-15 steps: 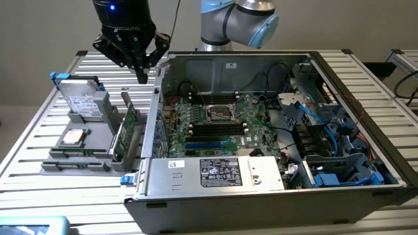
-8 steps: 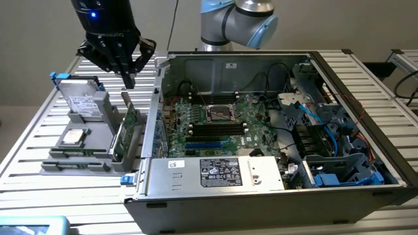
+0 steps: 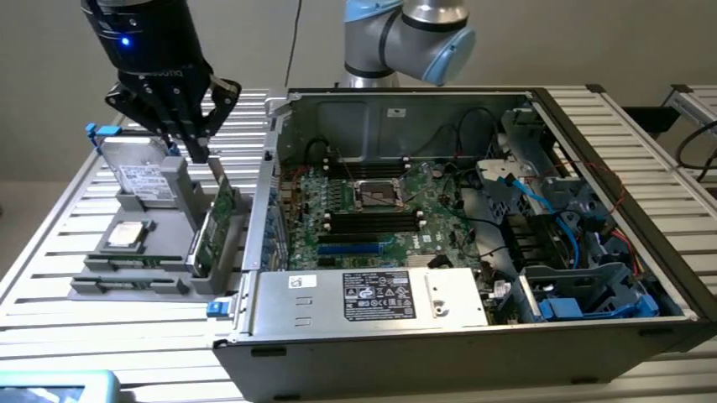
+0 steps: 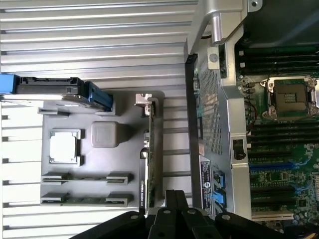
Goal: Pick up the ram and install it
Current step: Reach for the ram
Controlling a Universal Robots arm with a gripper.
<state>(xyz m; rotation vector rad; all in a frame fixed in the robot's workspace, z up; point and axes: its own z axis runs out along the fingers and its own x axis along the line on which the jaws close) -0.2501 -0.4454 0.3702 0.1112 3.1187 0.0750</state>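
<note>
Exterior view first: the gripper (image 3: 198,154) hangs over the grey tray (image 3: 84,285), which sits on the slatted table (image 3: 50,332) just beside the open case (image 3: 448,336), on the exterior view's left of it. The fingers are pinched together into a narrow point and there's nothing between them. The tips are high over the tray's far half, between the hard drive (image 3: 140,178) and the upright green card (image 3: 220,214) that stands along the tray's case-side edge. The tips aren't touching anything there. A CPU (image 3: 126,235) lies flat around the tray's middle, and two low holders (image 3: 134,262) run across the tray's near end. The motherboard (image 3: 370,210) is down inside the case, well apart from the tray. Now the wrist view, looking straight down on the tray: the black fingers (image 4: 172,199) are closed up tight and empty, near one end of the card, which shows edge-on here as a thin green strip. The ram (image 4: 85,200) sits in the tray's end holder, the one farthest from the hard drive, lying flat-ish between its two clips and apart from the gripper. The holder next to it, on the CPU side, looks bare in the middle, but I honestly can't say for sure.
</note>
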